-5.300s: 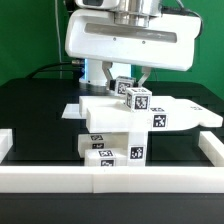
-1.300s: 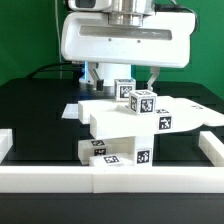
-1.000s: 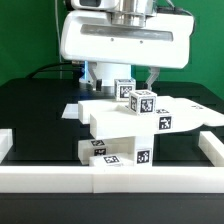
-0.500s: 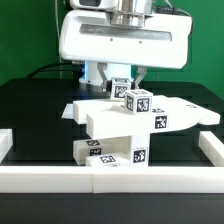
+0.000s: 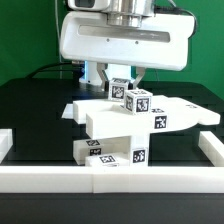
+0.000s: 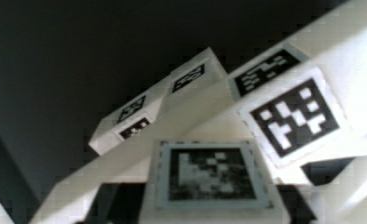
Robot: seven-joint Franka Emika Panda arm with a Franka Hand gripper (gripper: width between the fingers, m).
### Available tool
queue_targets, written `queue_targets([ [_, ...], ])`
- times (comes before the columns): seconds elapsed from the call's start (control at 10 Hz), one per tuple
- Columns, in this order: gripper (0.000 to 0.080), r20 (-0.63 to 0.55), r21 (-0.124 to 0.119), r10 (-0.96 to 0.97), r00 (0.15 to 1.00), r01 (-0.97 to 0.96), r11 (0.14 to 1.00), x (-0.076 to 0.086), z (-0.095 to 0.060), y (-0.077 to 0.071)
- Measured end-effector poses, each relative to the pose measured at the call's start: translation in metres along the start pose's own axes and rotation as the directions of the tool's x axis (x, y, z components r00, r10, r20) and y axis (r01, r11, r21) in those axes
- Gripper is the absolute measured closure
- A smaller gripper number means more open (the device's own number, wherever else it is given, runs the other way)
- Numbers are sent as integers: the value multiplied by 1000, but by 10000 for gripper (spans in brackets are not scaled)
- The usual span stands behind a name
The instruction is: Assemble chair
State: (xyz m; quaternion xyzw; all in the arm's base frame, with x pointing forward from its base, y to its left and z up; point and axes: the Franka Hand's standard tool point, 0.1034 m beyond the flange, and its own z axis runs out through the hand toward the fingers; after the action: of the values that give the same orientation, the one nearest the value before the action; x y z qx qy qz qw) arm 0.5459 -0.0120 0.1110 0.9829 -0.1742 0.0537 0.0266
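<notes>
From my remote seat, the jaws (image 5: pixel 121 84) that stood closed a second ago still pinch the tagged cube (image 5: pixel 121 87) at the back of the chair stack (image 5: pixel 118 128). That stack sits on the black worktop (image 5: pixel 35 115), right against the white border rail (image 5: pixel 110 177) at the front. Over that second, the lower blocks (image 5: pixel 110 152) have shifted slightly toward the exterior view's left. On the wrist view a tag (image 6: pixel 210 172) fills the middle, blurred.

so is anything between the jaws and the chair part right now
No. The gripper has closed its jaws directly on a small tagged cube atop the chair assembly; nothing visible sits between them.
</notes>
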Motion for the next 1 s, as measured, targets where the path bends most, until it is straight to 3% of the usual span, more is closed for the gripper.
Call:
queue_targets([
  [0.5,520,3,16,292,957,-292,956,1,1,5],
  [0.8,520,21,28,536,844,-536,843,1,2,6],
  [1.0,523,23,16,661,750,-661,750,0,6,7],
])
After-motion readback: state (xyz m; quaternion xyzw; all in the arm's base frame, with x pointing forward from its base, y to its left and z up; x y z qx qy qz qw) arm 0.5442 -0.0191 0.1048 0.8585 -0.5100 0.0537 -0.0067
